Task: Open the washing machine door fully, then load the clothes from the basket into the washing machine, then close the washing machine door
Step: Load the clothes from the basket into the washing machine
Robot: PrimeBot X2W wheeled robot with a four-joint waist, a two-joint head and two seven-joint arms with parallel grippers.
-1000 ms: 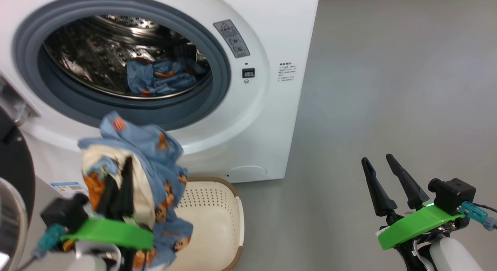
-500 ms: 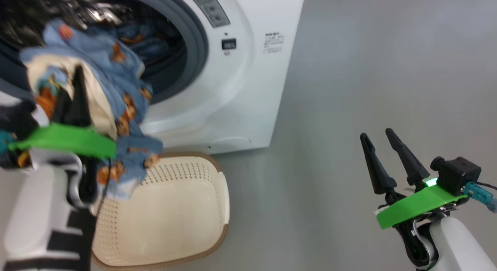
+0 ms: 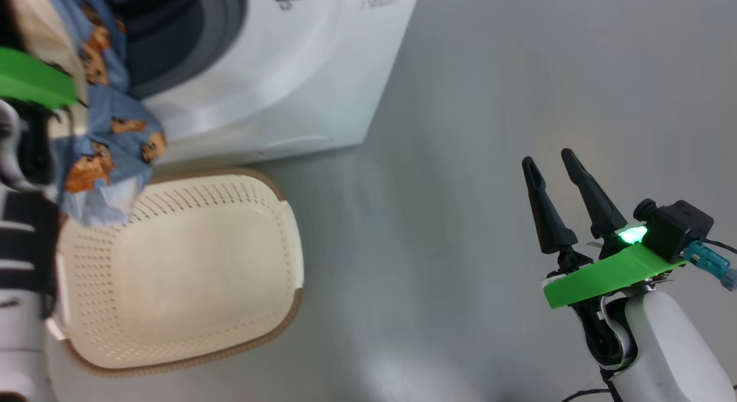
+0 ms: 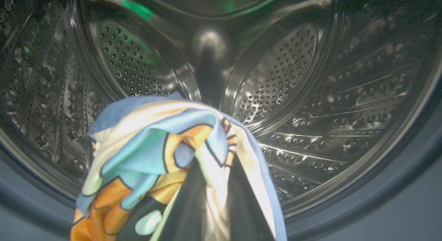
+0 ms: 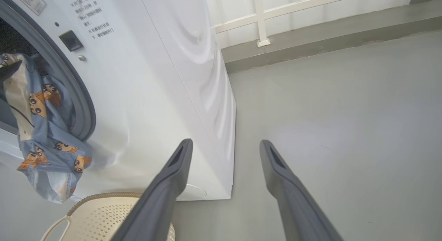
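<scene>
My left gripper [image 4: 215, 173] is shut on the clothes [image 4: 155, 147], a light blue bundle with orange prints and a cream piece. It holds them at the mouth of the washing machine [image 3: 276, 85], facing the steel drum [image 4: 310, 96]. In the head view the clothes [image 3: 103, 131] hang at the upper left, over the far rim of the basket [image 3: 270, 229], whose inside looks bare. My right gripper [image 3: 553, 163] stands open and empty over the floor at the right, its fingers [image 5: 179, 165] spread apart. The washing machine door is out of view.
Grey floor [image 3: 489, 74] stretches to the right of the washer. In the right wrist view a white railing [image 5: 262, 23] and a low ledge run behind the machine. The basket [image 5: 103, 196] stands on the floor right before the washer's front.
My left gripper has carried the clothes from above the basket to the drum opening. The head camera has swung, shifting the whole picture. The right gripper has moved down and stayed open.
</scene>
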